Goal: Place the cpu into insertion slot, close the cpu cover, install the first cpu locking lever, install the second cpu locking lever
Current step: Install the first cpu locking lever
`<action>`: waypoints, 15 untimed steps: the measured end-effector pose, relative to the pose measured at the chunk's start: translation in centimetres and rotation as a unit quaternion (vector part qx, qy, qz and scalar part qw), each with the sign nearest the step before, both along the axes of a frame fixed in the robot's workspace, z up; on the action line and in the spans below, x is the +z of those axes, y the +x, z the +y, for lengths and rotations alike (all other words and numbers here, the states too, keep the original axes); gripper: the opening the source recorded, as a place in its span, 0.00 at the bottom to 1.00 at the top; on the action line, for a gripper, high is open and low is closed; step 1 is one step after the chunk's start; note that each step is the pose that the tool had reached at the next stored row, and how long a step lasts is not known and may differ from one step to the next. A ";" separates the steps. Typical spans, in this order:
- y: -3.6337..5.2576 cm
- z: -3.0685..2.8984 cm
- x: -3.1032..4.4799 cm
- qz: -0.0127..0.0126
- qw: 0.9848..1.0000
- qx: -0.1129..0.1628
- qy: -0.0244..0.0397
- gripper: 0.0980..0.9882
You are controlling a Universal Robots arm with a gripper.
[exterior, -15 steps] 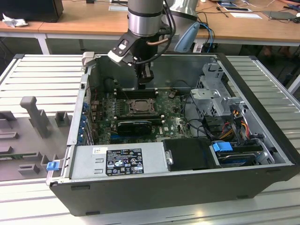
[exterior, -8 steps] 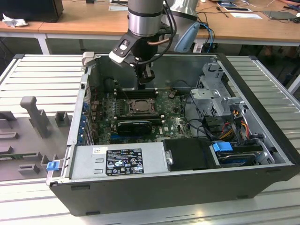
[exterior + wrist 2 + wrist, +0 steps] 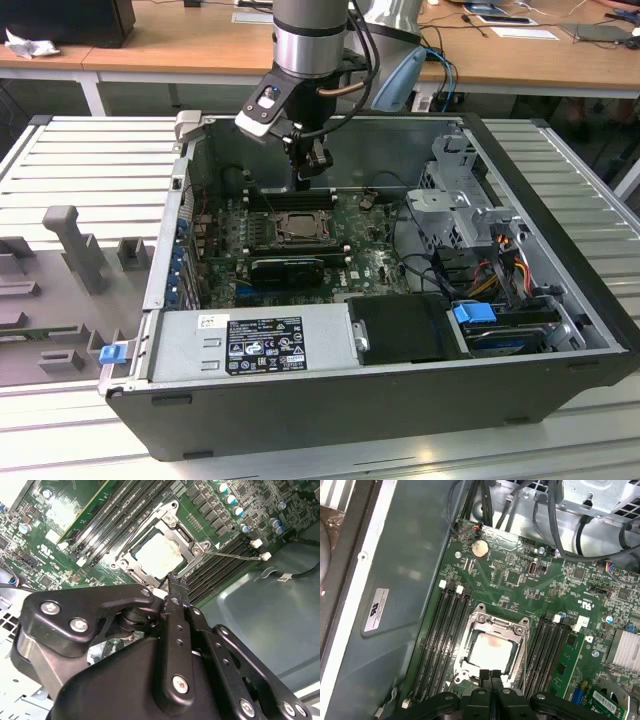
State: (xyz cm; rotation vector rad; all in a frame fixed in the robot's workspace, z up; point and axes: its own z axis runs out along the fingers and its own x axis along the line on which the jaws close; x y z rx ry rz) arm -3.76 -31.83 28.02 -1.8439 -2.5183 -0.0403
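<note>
Fig. Gripper poised at the socket edge.
Exterior view: my gripper (image 3: 312, 172) hangs just above the cpu (image 3: 297, 227). Second wrist view: its tips are pressed together and empty beside the cover (image 3: 190, 540), and the lever (image 3: 232, 555) points away from them. First wrist view: the cpu (image 3: 490, 652) lies dead ahead in the slot (image 3: 470, 630).
</note>
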 end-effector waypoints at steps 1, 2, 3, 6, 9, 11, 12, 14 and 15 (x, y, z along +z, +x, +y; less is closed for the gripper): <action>0.00 0.00 0.00 0.000 1.000 0.007 0.000 0.01; 0.00 0.00 0.00 0.000 1.000 0.011 0.000 0.01; 0.00 0.00 0.00 0.000 1.000 0.015 0.000 0.01; 0.00 0.00 0.00 0.000 1.000 0.023 0.000 0.01; 0.00 0.00 0.00 0.000 0.999 0.035 0.000 0.01; 0.00 0.00 0.00 0.000 0.999 0.046 0.000 0.01; 0.00 0.00 0.00 0.000 0.999 0.050 0.000 0.01; 0.00 0.00 0.00 0.000 0.998 0.063 0.000 0.01; 0.00 0.00 0.00 0.000 0.998 0.066 0.000 0.01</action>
